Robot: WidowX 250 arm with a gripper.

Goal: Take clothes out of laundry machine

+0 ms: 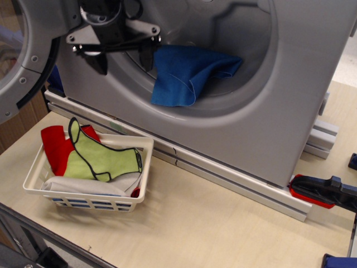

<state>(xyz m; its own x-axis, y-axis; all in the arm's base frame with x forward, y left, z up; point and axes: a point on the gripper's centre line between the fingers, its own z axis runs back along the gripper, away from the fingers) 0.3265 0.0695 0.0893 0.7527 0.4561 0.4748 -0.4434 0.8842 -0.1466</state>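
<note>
The blue cloth (189, 72) lies in the mouth of the machine (268, 111), draped over the lower lip of the drum with one corner hanging down toward the front. Nothing has hold of it, so the main job is not yet done.

The gripper (124, 63) hangs in front of the drum opening, just left of the cloth. Its two dark fingers point down and stand well apart — spread wide, with nothing between them. The right-hand finger looks very near the cloth's left edge, though from this angle I cannot tell whether it touches or sits in front of it.

The door (25, 67) is swung open at the left, so access is clear. Down on the table (212, 223) the white basket (146, 167) sits in front of the machine, already holding a green piece (106, 159) with dark trim, a red cloth (56, 146) and something pale grey underneath.

As I judge it, the task is at the approach stage: the door is open and the arm is at the drum, but the grasp, the lift out and whatever set-down follows — probably the basket — are all left. The cloth is soft and bunched, so a pinch on a raised fold near the left edge seems the likeliest way in.
</note>
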